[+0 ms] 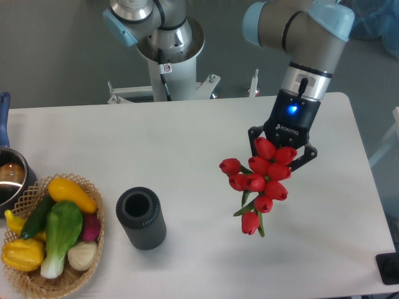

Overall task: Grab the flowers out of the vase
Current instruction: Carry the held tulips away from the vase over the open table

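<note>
Flowers (259,184): my gripper (280,149) is clamping the red bunch, holding it above the table (187,143), well apart from the empty vase (141,218) I am viewing.

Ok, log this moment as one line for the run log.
phase: carry | gripper: shut on flowers | flowers: out of vase, over right side of table | vase: upright, empty
</note>
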Motion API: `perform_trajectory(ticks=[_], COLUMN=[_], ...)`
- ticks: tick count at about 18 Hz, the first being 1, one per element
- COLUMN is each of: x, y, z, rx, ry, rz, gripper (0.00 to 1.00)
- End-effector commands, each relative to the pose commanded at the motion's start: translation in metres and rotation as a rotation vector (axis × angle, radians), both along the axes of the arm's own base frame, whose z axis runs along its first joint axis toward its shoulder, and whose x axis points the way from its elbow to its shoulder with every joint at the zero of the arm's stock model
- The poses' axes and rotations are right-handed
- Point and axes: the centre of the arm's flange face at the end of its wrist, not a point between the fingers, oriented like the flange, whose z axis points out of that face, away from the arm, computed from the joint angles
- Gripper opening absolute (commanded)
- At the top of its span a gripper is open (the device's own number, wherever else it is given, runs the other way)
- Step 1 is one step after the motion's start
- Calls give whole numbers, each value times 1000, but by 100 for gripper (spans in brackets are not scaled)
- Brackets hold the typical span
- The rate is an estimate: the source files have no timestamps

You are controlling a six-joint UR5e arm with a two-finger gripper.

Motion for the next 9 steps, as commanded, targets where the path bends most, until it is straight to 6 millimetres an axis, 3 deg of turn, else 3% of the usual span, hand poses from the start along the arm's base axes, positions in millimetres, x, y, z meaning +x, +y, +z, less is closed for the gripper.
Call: perform_trajectory(ticks=[3,5,9], x=[5,13,13], y=[4,16,13], z=[-7,-22,-28], rx=[-76,-169,-256], ry=[8,26,58], rz=[-4,-28,-10], gripper=[13,16,16])
